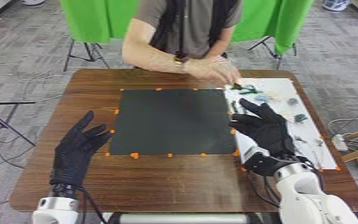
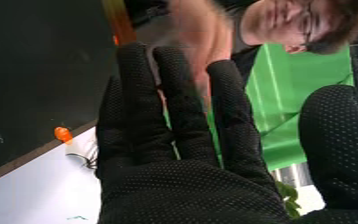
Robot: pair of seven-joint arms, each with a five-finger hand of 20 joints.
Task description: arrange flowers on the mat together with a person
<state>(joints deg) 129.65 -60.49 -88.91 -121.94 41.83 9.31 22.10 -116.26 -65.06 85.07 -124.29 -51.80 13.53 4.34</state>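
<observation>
On the brown table [image 1: 184,185], beside the dark mat [image 1: 171,122], the white sheet [image 1: 280,86] bears the flowers [image 1: 301,118]; arranging looks barely begun, placing them left. The head view shows the left hand [image 1: 76,152] loosely open and the person's hand [image 1: 213,71] near the sheet's far end; the right wrist view details the right hand [image 2: 193,192], fingers spread, pinching nothing, beyond a small orange tab [image 2: 63,134].

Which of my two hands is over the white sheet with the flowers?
The right hand: it is over the white sheet's edge, whereas the left hand is beyond the dark mat's opposite side.
</observation>
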